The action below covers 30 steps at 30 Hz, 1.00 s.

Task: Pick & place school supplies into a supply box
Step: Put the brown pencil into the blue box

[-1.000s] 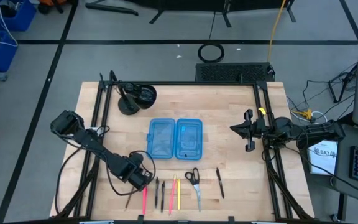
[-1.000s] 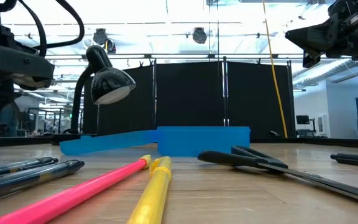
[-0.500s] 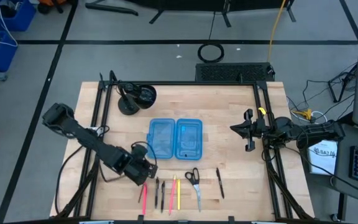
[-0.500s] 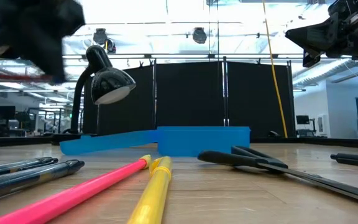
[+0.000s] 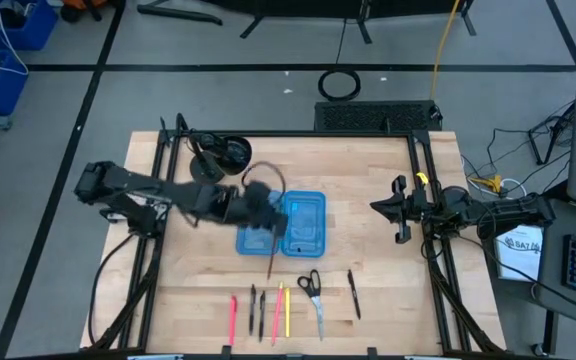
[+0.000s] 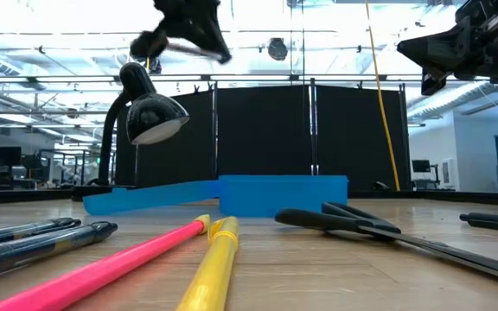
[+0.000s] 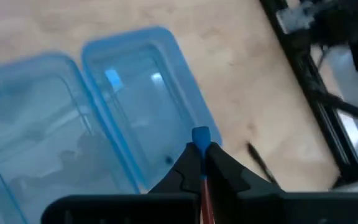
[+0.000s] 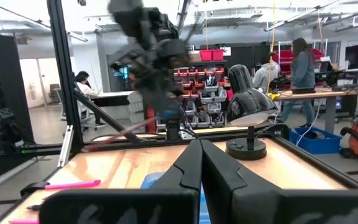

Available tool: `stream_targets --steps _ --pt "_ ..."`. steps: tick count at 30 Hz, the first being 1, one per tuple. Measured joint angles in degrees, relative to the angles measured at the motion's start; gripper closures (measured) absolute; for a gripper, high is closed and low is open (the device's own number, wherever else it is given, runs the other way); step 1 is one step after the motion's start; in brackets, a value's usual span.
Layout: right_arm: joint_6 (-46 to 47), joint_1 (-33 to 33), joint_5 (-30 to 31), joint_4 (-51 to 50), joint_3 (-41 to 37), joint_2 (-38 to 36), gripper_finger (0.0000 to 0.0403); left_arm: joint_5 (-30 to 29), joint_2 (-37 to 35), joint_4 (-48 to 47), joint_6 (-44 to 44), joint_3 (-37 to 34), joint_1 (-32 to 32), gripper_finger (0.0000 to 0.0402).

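**Left arm swung from the worktop's front edge to above the supply box, pencil in its grip**

Since a second ago, the left gripper (image 5: pixel 268 222) has been carried from the row of supplies at the front of the worktop (image 5: pixel 368 200) to a spot above the open supply box (image 5: pixel 303 225). The brown pencil (image 5: pixel 271 258) that lay at the left end of the row is gone from there and is seen slanting down from the gripper over the box's near edge.

Only in the left wrist view is the grip made plain: the fingers are clenched on the thin shaft, whose blue tip (image 7: pixel 201 134) stands out beyond them over the box's two halves (image 7: pixel 129 118). In the high view the arm is smeared by motion. In the low view only a dark blur near the top is given, well above the box (image 6: pixel 284 194).

The remaining supplies lie in a row: pink pen (image 5: pixel 233 318), two dark pens (image 5: pixel 257 310), a second pink pen, yellow pencil (image 5: pixel 287 312), scissors (image 5: pixel 312 290) and a black pen (image 5: pixel 354 294).

The right gripper (image 5: pixel 400 211) waits clenched and empty at the right edge.
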Motion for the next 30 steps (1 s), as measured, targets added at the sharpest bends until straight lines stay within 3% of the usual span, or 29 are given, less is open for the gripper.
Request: stream_targets --steps 5,12,22,30 --pt "2.32 0.02 0.02 0.0 0.02 0.17 0.0403 4.97 4.45 3.61 3.4 -0.02 6.04 0.0386" --pt "2.42 0.02 0.03 0.03 0.0 0.48 0.0403 8.7 12.13 16.24 5.85 -0.02 10.34 0.0387" --pt "2.42 0.02 0.02 0.0 0.02 0.48 0.0403 10.98 19.72 17.35 5.44 -0.02 14.1 0.0387" --pt "2.42 0.01 0.02 -0.02 0.01 0.48 0.0403 10.6 20.38 17.9 6.55 -0.02 16.26 0.0394"
